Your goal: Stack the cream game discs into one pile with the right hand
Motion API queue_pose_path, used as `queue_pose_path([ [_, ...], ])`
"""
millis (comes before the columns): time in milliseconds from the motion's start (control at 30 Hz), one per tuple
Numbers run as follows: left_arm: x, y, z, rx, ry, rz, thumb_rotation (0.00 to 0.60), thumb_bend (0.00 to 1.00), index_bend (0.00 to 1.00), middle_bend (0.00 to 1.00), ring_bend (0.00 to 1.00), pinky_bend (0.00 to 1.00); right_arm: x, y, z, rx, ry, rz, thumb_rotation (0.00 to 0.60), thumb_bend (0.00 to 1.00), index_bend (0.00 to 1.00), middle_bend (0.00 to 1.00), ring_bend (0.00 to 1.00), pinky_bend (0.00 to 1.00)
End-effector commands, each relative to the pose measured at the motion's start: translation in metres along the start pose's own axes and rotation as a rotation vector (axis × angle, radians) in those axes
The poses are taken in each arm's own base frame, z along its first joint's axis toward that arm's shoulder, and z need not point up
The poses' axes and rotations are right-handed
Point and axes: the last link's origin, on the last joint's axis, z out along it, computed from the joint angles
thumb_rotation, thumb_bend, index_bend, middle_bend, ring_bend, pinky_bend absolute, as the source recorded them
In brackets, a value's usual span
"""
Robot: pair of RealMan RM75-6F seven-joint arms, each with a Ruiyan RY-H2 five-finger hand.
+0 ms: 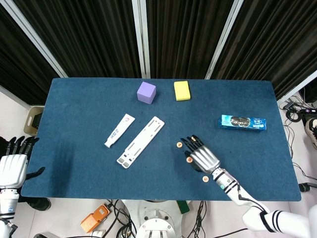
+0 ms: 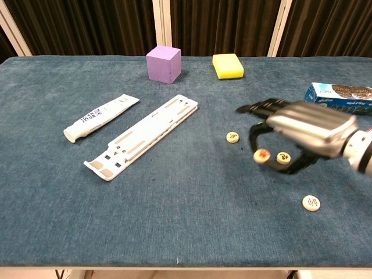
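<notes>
Several cream game discs lie on the blue table (image 2: 174,232). My right hand (image 2: 302,131) (image 1: 202,156) pinches a red-marked disc (image 2: 261,155) (image 1: 188,159) between thumb and a fingertip, just above the cloth. A second disc (image 2: 283,157) lies right beside it, under the hand. Another disc (image 2: 233,137) (image 1: 179,145) sits to the left, apart from the fingers. One more disc (image 2: 311,203) (image 1: 205,177) rests nearer the front edge. My left hand (image 1: 14,166) hangs off the table's left front corner with fingers spread and nothing in it.
A white slotted strip (image 2: 142,136) and a white tube (image 2: 100,118) lie at centre left. A purple cube (image 2: 163,64) and a yellow sponge (image 2: 228,65) stand at the back. A blue biscuit packet (image 2: 340,97) lies beyond the right hand.
</notes>
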Motion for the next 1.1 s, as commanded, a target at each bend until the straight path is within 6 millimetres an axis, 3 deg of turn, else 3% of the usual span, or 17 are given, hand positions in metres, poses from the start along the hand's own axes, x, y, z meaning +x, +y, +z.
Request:
queue_pose_path([
  [33, -0.001, 0.001, 0.0, -0.001, -0.003, -0.002, 0.6, 0.08, 0.15, 0.13, 0.07, 0.0, 0.002, 0.016, -0.004, -0.051, -0.004, -0.001, 0.6, 0.55, 0.55, 0.07, 0.0, 0.08],
  [433, -0.001, 0.001, 0.0, -0.001, -0.007, -0.001, 0.6, 0.07, 0.15, 0.13, 0.07, 0.0, -0.011, 0.024, -0.005, -0.076, -0.046, -0.004, 0.6, 0.55, 0.53, 0.07, 0.0, 0.08],
  [1100, -0.002, 0.003, 0.002, -0.003, -0.011, 0.0, 0.6, 0.08, 0.15, 0.13, 0.07, 0.0, -0.012, 0.027, -0.01, -0.083, -0.052, -0.014, 0.6, 0.55, 0.47, 0.07, 0.0, 0.08],
])
